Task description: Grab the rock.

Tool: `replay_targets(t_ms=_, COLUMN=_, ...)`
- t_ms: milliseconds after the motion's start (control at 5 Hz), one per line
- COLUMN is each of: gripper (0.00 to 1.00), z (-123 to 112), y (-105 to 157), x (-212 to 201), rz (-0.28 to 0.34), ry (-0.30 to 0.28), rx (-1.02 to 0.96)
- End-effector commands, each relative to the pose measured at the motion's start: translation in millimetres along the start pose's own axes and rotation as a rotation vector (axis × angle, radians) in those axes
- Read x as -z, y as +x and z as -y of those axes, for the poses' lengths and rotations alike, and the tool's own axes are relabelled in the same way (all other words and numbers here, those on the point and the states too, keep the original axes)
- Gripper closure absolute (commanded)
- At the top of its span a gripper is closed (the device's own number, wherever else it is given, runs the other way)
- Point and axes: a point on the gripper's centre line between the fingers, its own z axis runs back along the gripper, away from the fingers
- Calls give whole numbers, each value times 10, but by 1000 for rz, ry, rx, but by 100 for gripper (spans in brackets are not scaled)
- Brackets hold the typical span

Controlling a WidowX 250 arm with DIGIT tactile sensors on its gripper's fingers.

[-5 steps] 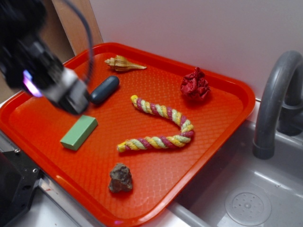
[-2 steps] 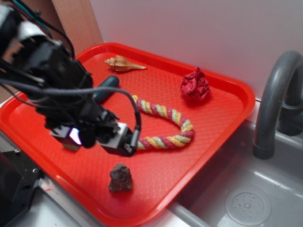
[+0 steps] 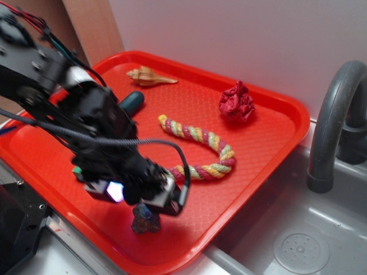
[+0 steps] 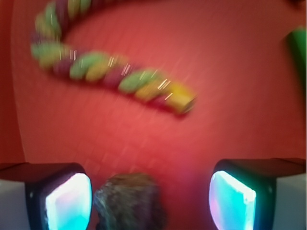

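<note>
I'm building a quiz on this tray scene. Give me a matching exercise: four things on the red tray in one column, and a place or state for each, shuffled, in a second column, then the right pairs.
Things:
1. rough grey-brown rock
2. tan spiral seashell
3. crumpled dark red cloth ball
4. twisted multicoloured rope

Places or states:
A. at the tray's far edge, beyond the dark capsule-shaped pebble
B. curved across the tray's middle
C. near the tray's front rim, between the open fingers of the robot's hand
D. toward the faucet side, beyond the rope

Pairs: 1-C, 2-A, 3-D, 4-B
</note>
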Motion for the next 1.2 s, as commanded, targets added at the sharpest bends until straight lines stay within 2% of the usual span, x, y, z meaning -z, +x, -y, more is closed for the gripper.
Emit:
replay_targets(t_ms=0, gripper=0, z=192, y=-128, x=269, rz=-86, ry=-63, rx=20)
replay_targets(t_ms=200, gripper=100, z=138, y=-93, x=212, rz=-63, ry=-49, rx=31)
replay_targets(t_ms=600, gripper=100, z=27, y=71, x=3, rz=-66, ry=-22, rx=64)
replay_targets(t_ms=800, gripper=100, z=29, y=248, x=-269, rz=-53, ry=-2, rx=61)
replay_targets(t_ms=1000, gripper=100, z=111, y=485, x=-738, rz=-35, ry=12, rx=117)
